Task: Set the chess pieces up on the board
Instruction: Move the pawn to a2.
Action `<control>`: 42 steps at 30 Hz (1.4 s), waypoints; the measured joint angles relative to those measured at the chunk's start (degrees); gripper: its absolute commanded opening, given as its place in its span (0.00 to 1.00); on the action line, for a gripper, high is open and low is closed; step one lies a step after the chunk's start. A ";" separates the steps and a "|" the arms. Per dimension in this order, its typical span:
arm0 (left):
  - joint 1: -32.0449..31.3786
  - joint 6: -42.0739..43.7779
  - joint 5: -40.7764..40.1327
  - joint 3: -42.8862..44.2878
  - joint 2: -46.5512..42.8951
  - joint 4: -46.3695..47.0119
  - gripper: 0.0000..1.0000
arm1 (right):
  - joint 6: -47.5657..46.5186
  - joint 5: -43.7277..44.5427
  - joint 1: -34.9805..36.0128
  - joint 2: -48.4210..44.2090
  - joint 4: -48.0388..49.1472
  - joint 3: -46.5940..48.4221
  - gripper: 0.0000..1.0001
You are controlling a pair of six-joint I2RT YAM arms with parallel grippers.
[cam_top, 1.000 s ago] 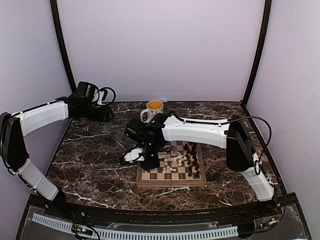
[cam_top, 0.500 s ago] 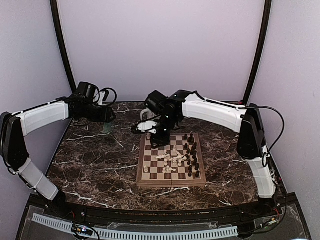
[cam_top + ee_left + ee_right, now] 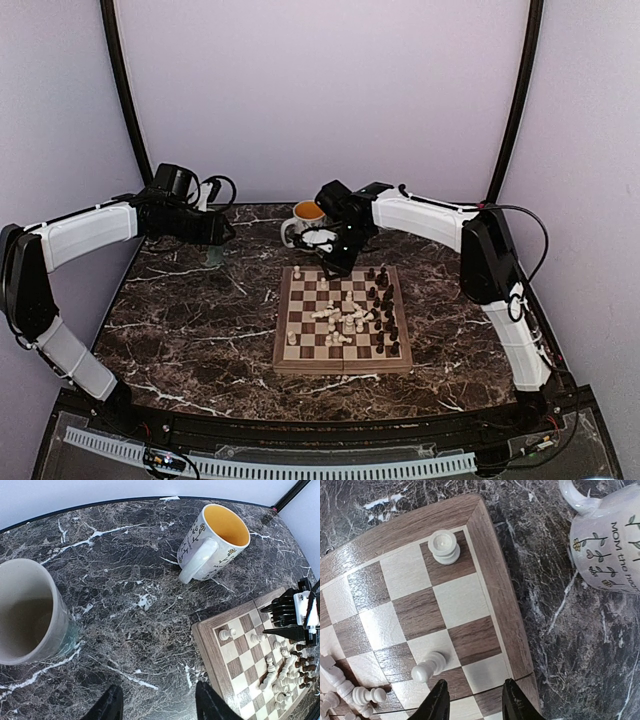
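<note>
Marble is running dark and white-veined across the counter point(image 3: 180, 320), and the board point(image 3: 305, 305) is sitting on it, nearer my right arm than my left. My right gripper point(image 3: 474, 692) is hovering over the middle of the board's far edge, its fingers standing apart with nothing between them. My left gripper point(image 3: 159, 700) is hanging well off the board's left side, spread wide and carrying nothing.

A white mug point(image 3: 305, 220) with a yellow inside is standing just beyond the board's far edge, and a grey cup point(image 3: 25, 612) is standing farther out to the board's left.

Most of the chess pieces point(image 3: 345, 322) are lying jumbled around the board's middle, with the dark ones point(image 3: 385, 300) crowding toward the board's right edge. A white rook point(image 3: 444, 546) is standing upright on the board's far-left corner square. A white pawn point(image 3: 427, 667) is sitting nearer me along that side, and I cannot tell whether it is leaning.

I am judging that placing is barely under way and that I am between pieces. Next I am needing to swing the right gripper over to the heap, single out one loose cream piece, and close on it without toppling its neighbours.
</note>
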 measured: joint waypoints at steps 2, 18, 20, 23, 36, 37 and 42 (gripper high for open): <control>0.00 0.00 0.15 0.00 0.00 0.00 0.51 | 0.31 -0.68 0.00 0.57 -0.09 0.02 0.37; 0.00 0.02 0.44 -0.02 0.00 0.42 0.51 | 1.92 -3.34 0.00 0.59 0.02 0.98 0.33; 0.00 0.02 0.52 0.00 0.00 0.42 0.51 | 1.90 -4.13 0.11 0.24 -0.07 0.52 0.33; 0.00 0.02 0.66 -0.02 0.00 0.42 0.51 | 1.88 -5.09 0.28 0.11 -0.07 0.46 0.30; 0.00 0.02 0.79 -0.02 0.00 0.44 0.51 | 1.97 -7.19 0.81 2.12 -1.79 2.19 0.21; 0.00 0.02 0.79 -0.02 0.00 0.44 0.51 | 1.99 -7.26 0.81 2.23 -1.84 2.19 0.20; 0.00 0.02 0.81 -0.02 0.00 0.42 0.51 | 2.12 -7.58 0.81 2.54 -1.86 2.19 0.12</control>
